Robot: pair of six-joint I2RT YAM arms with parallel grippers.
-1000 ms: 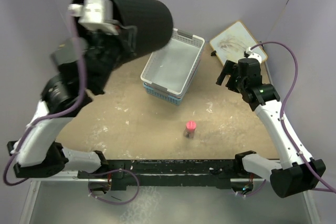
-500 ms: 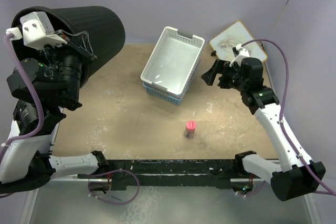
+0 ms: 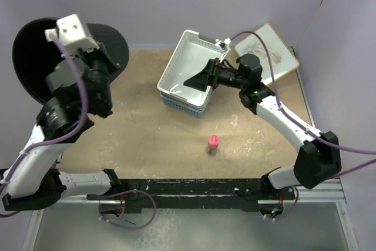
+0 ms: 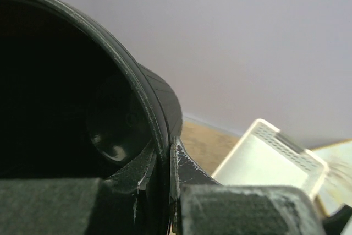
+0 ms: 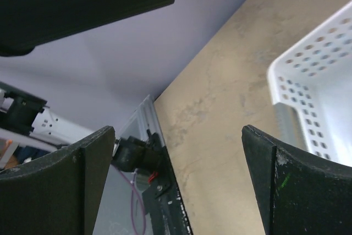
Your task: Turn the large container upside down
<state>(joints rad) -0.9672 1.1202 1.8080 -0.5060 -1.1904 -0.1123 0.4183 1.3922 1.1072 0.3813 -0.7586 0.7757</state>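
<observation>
A tan, scuffed tabletop flecked with white marks sits inside pale lilac walls on three sides. Near the back stands a white basket with perforated sides, nested on a blue basket of which only the near edge shows; the white basket's plain floor is in view. Off the basket's near right corner, well apart from it, a small pink bottle stands upright. To the right of the basket, in the far corner, lies a wood-edged board with faint scribbles.

The black bucket is up in the air well to the left of the white basket, tipped on its side with its mouth toward the overhead camera and only its dark bottom showing inside; the left gripper is clamped on its rim, one finger inside the wall and one outside. The right gripper hangs over the white basket, jaws spread wide, holding nothing.
</observation>
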